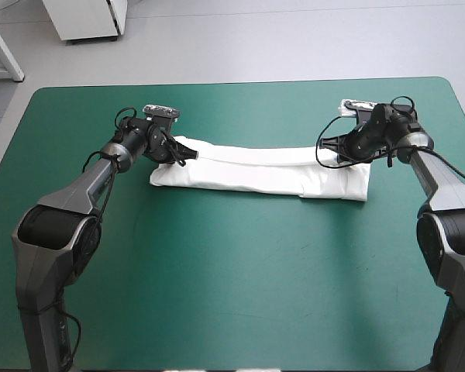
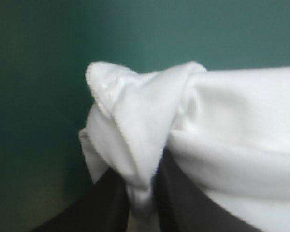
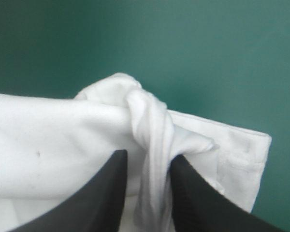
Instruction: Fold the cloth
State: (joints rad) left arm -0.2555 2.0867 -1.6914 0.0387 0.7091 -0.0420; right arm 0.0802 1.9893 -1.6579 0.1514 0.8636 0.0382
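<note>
High view: finding the T-shirt (image 1: 256, 172) lying as a long folded band on the table (image 1: 232, 294), somewhat toward the far edge, with its long axis running left to right. Seeing the left gripper (image 1: 178, 155) at the band's left end and the right gripper (image 1: 337, 151) at its right end, both on the far long edge, each arm nearest its own end.

Left wrist view: pinching a bunched corner of the T-shirt (image 2: 232, 121) in the left gripper (image 2: 140, 193), fingers all but closed with a twist of cloth wedged in the narrow gap. Watching the rest running off to one side as a broad white fold, teal-green cover beyond.

Right wrist view: opening the right gripper around a rope-like gather of the T-shirt (image 3: 48, 140), fingers partly apart. Noting a hemmed end lying flat just beside.

Judging the coming fold as turning on that axis: stretching straight from gripper to gripper, so probably needing both ends carried evenly.
</note>
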